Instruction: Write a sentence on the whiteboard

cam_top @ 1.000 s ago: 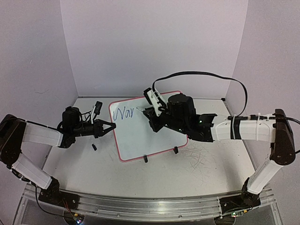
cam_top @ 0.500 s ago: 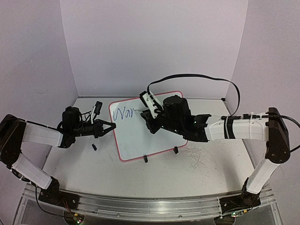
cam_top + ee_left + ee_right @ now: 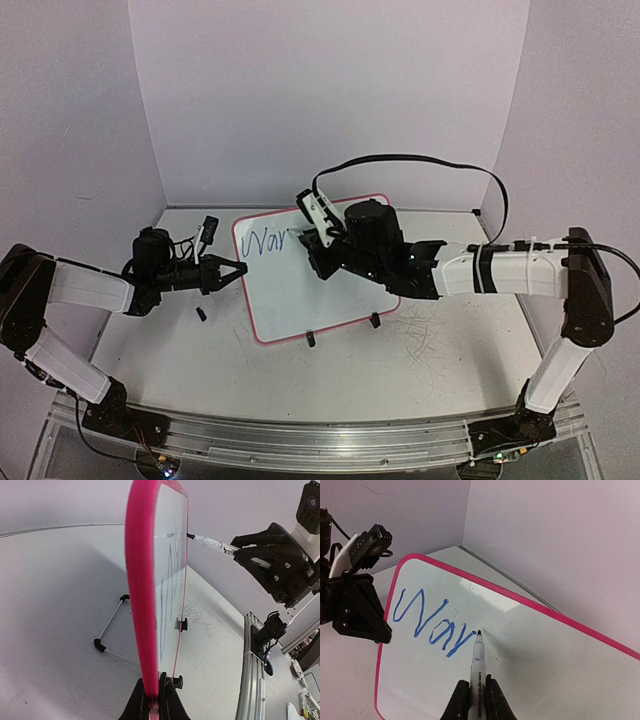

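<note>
The whiteboard (image 3: 300,290), white with a pink frame, stands tilted on its wire stand at mid-table. Blue script, the start of the sentence (image 3: 264,241), reads "Way" at its upper left (image 3: 427,617). My left gripper (image 3: 238,269) is shut on the board's left frame edge (image 3: 142,580), with the jaws pinching the pink rim (image 3: 159,687). Over the board's upper middle, my right gripper (image 3: 312,240) is shut on a marker (image 3: 478,660). The marker's tip hovers just off the board just right of the last letter. From the left wrist view the marker (image 3: 207,541) points at the board face.
A small black cap (image 3: 200,314) lies on the table left of the board. The stand's black feet (image 3: 311,339) hold the board's lower edge, and its wire leg (image 3: 112,625) reaches behind. Grey scribbles (image 3: 425,335) mark the tabletop at right. Walls close the back and sides.
My right gripper has shifted slightly left along the board with the marker. The left gripper and the board have not moved.
</note>
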Motion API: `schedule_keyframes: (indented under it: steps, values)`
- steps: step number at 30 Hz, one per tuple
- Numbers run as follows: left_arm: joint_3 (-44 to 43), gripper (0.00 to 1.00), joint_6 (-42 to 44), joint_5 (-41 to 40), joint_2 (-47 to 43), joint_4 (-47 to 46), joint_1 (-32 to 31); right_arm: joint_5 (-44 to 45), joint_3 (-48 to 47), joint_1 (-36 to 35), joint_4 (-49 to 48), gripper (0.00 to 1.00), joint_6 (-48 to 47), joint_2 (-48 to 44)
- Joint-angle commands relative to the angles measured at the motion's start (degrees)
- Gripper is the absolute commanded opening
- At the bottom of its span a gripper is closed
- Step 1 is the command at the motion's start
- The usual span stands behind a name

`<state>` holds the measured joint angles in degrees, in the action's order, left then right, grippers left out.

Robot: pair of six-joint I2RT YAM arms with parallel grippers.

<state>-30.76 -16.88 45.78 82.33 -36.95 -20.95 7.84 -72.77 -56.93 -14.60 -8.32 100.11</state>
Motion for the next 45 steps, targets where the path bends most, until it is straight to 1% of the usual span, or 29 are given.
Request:
schedule_keyframes:
  steps: [1, 16, 36, 45]
  values:
    - [-2.3, 0.0, 2.8, -2.5, -1.0, 0.5, 0.2, 0.9, -2.4, 0.4, -1.7, 0.0, 0.6, 1.0]
    - [-2.3, 0.0, 2.9, -2.5, -1.2, 0.5, 0.2, 0.8, -1.4, 0.4, -0.4, 0.0, 1.5, 1.2]
    - [-2.3, 0.0, 3.1, -2.6, -1.3, 0.6, 0.2, -2.8, 3.1, 0.0, 0.1, 0.0, 5.2, -0.3]
    - [-2.3, 0.0, 3.0, -2.6, -1.3, 0.7, 0.2, -2.3, 2.4, 0.0, -0.1, 0.0, 5.5, 0.0]
